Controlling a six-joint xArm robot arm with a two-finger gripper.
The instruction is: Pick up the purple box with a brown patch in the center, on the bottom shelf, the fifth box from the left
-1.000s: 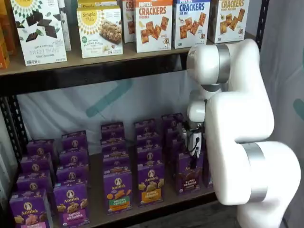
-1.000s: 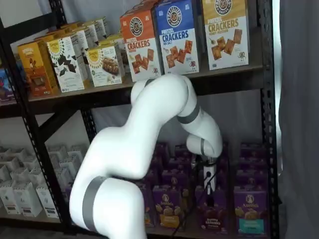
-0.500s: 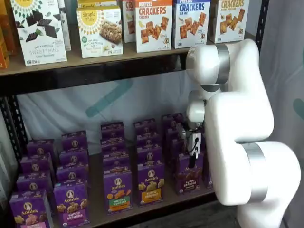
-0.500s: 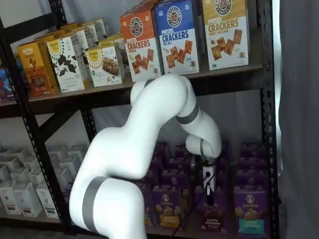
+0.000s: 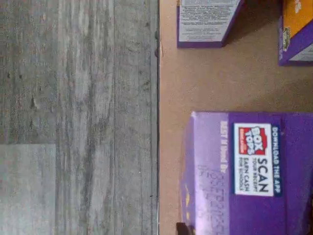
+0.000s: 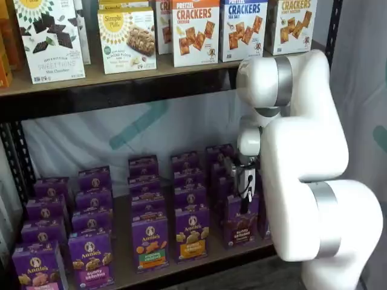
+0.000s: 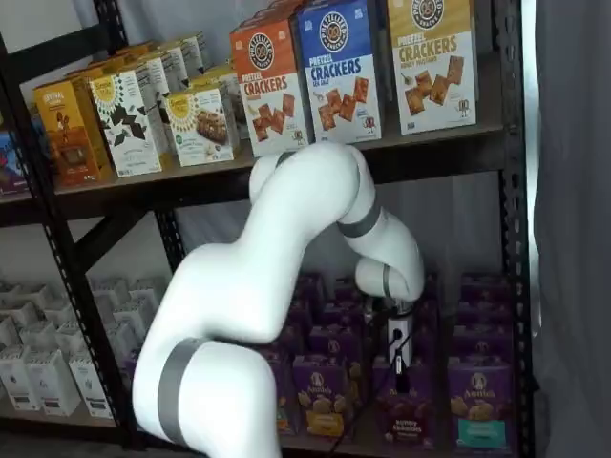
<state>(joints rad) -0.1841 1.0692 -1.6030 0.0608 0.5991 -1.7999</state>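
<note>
Purple cardboard was what mattered here: the purple box (image 6: 240,221), a small upright carton with a dark brown centre patch and white lettering, was seen at the front of its row on the bottom shelf (image 6: 199,257), with an orange-banded box (image 6: 192,232) just beside it on one side and the white arm (image 6: 302,163) close on the other. In the wrist view, a purple top panel (image 5: 249,171) carrying a Box Tops label was seen from straight above, near the shelf's thin black front edge, and it was judged, not confirmed, to be the target's lid. The gripper (image 6: 243,192) was down at that carton in both shelf views, yet only a white body, a dark finger and a cable could be made out, so whether the fingers stood wide or narrow could not be told; nothing was seen held. The carton was judged to be light, thin-walled and fairly smooth, stiff along its folded edges but easily dented across the broad printed faces. A hold across the two narrow side walls, up near the top where the flaps stiffen them, was reckoned safest, with modest squeeze. The tight gap to the orange-banded neighbour was judged the chief risk: a finger could be caught on it, or the light box tipped backward into the row behind.
</note>
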